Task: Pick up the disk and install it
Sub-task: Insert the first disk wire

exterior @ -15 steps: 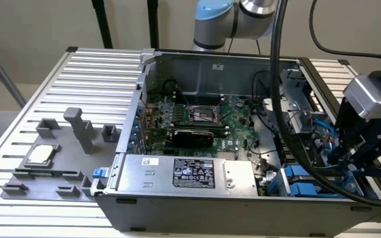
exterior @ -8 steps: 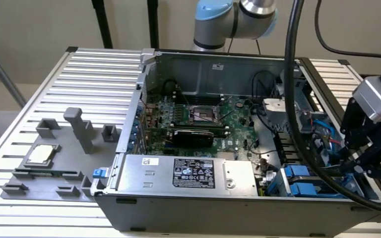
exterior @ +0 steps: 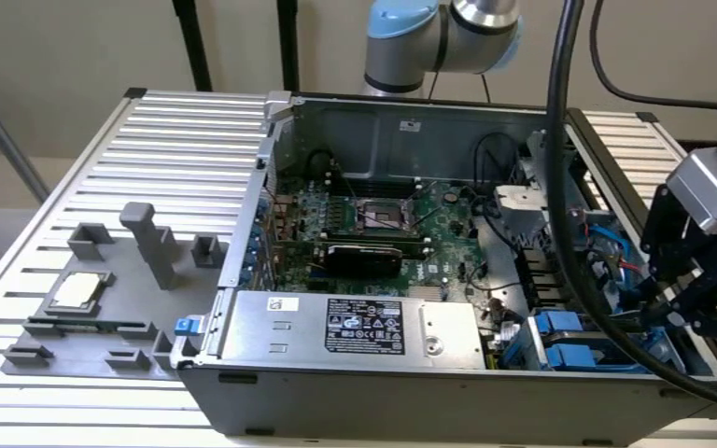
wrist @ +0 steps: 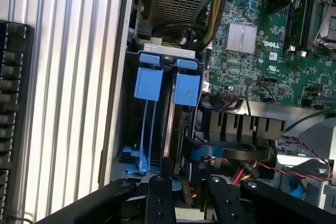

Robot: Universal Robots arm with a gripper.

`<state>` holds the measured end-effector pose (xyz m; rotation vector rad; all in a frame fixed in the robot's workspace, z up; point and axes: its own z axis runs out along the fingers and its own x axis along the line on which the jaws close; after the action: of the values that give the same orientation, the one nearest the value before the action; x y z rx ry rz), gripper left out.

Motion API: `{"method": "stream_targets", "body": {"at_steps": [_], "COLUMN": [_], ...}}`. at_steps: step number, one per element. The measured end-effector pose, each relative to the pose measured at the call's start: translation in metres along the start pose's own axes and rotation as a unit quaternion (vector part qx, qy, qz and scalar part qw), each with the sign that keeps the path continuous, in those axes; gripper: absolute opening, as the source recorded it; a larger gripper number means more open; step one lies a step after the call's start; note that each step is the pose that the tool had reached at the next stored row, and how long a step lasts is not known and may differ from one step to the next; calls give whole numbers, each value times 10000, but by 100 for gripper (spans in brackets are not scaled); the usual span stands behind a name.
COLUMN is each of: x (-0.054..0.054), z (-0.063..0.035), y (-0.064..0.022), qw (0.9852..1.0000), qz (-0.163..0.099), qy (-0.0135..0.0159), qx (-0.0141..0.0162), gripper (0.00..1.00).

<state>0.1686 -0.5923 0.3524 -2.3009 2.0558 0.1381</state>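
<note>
The disk (wrist: 169,124) stands on edge in the drive bay at the case's front corner. Its thin silver side shows below a bright blue carrier handle (wrist: 187,88). A second blue carrier (wrist: 148,82) sits in the slot beside it. My gripper (wrist: 189,184) hovers just off the bay's inner end, and its black fingers (wrist: 159,195) are spread apart with only cables behind them. In the exterior view the gripper (exterior: 680,315) hangs over the case's corner at the exterior view's right, just above the blue carriers (exterior: 568,338).
The open computer case (exterior: 458,397) lies on a slatted metal table (exterior: 172,140). Inside are the motherboard (exterior: 384,219), the silver power supply (exterior: 358,327) and loose cables (wrist: 247,169). A grey fixture (exterior: 91,327) holding a small square chip (exterior: 78,291) sits at the exterior view's left.
</note>
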Motion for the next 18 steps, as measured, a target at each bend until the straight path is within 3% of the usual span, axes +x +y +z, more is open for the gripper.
{"method": "stream_targets", "body": {"at_steps": [10,17,18], "x": [2,-11,-13], "z": [39,43,43], "y": [-15,-29,-29], "qw": [9998,9997,9997], "qz": [-203,-247,-248], "qy": [-8,-18,-18], "qx": [25,25,25], "gripper": [100,100,0]}}
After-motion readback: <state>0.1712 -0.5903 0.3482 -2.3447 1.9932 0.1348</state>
